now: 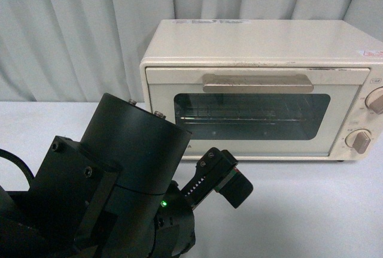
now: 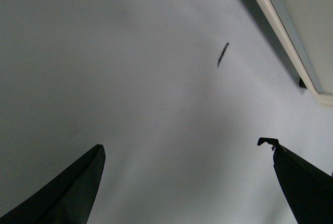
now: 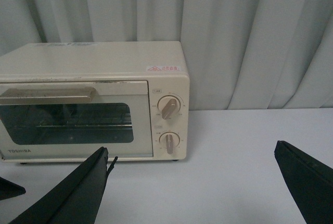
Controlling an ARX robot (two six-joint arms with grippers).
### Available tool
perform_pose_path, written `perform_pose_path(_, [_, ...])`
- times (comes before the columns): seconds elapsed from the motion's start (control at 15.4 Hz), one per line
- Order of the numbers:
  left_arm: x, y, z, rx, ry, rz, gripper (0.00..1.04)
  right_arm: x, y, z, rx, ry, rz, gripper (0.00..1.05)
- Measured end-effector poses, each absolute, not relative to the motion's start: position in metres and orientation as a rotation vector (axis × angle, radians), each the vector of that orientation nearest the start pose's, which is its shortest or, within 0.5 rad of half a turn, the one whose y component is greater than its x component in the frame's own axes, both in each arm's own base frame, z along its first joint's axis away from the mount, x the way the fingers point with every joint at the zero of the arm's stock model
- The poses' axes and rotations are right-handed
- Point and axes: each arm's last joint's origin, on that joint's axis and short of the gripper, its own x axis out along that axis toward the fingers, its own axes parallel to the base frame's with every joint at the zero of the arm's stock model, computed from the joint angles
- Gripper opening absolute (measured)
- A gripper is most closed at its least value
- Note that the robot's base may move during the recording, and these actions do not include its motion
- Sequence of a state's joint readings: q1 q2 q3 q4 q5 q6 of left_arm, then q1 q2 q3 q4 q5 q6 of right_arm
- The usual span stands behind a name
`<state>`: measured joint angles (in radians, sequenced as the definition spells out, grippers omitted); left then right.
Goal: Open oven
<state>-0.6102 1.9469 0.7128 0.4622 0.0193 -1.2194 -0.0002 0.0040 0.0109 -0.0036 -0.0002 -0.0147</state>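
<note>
Oven (image 1: pixel 257 48) closed, knob (image 1: pixel 376 100) cropped, left arm (image 1: pixel 128 150) hiding corner

Left arm (image 1: pixel 119 174) bulks large in the lower left of the front view, its black cylindrical wrist housing tilted and a small green light (image 1: pixel 163 203) lit near the joint. Left gripper (image 2: pixel 187 148): dark jaws spread wide, nothing held between them. Right gripper (image 3: pixel 190 154) is the same, jaws wide apart, empty, and held level facing forward.
</note>
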Motion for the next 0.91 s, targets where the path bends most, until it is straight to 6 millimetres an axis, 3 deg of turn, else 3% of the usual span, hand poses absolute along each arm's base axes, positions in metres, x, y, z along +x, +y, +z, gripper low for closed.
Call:
perform_pose_path(0.26, [0.272,-0.172,0.059,-0.970,0.973,0.054,0.98,0.097,0.000,0.167,-0.015,-0.004,0.000,0.98])
perform_pose_path(0.91, [0.277,-0.177,0.055,-1.035,0.980,0.067,0.98,0.097,0.000,0.167,-0.015,-0.004,0.000,0.98])
